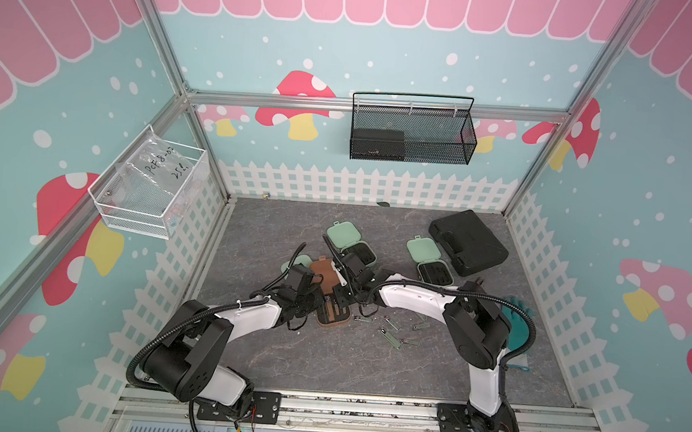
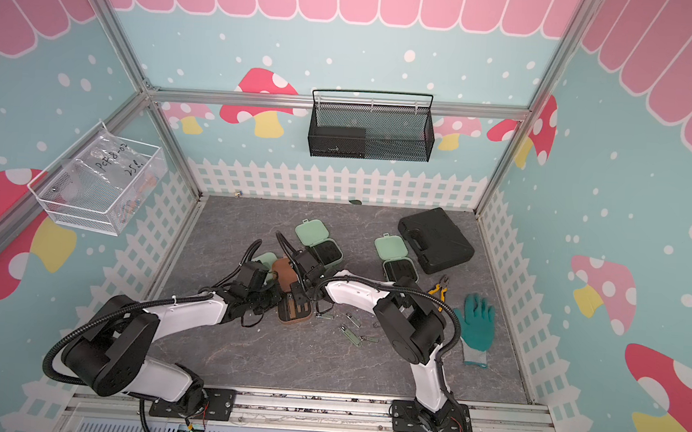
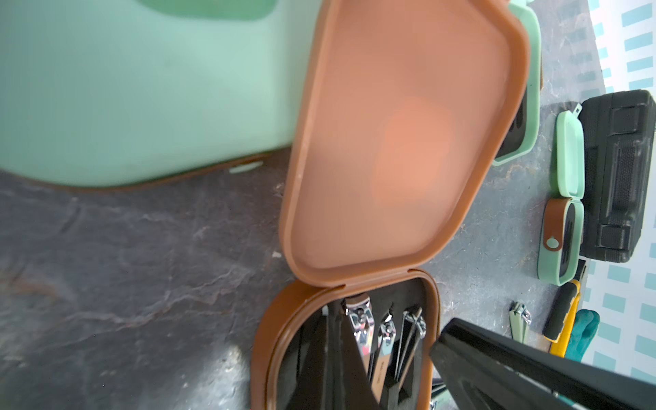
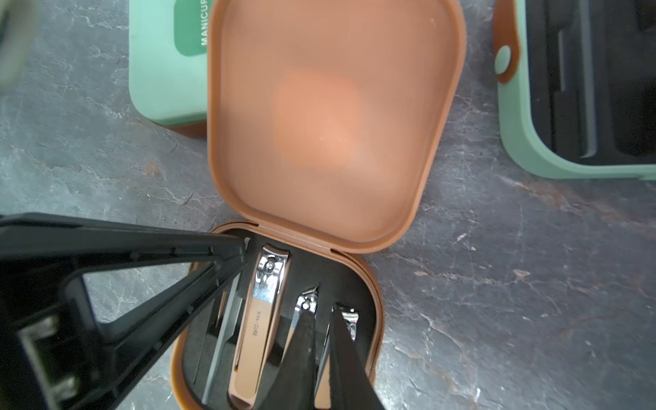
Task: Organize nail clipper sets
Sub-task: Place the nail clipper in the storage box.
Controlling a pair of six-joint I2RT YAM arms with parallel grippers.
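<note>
The brown case (image 1: pixel 331 315) (image 2: pixel 296 313) lies open mid-table, its lid (image 4: pixel 330 117) (image 3: pixel 401 142) laid back. Several clippers (image 4: pixel 264 301) sit in its black insert. My left gripper (image 3: pixel 335 319) (image 4: pixel 243 250) is shut, its tip in the base's corner by the hinge. My right gripper (image 4: pixel 323 310) is shut to a thin slit, tips down among the small clippers; no clipper is lifted. A closed mint case (image 4: pixel 163 71) touches the brown lid. Two open mint cases (image 1: pixel 360 253) (image 1: pixel 436 273) lie behind. Loose clippers (image 1: pixel 390 337) (image 2: pixel 350 336) lie beside the brown case.
A large black tool case (image 1: pixel 467 242) sits at the back right. Yellow-handled pliers (image 2: pixel 439 290) and a teal glove (image 2: pixel 476 322) lie by the right arm. A black mesh basket (image 1: pixel 413 130) hangs on the back wall, a white wire basket (image 1: pixel 150 186) on the left wall.
</note>
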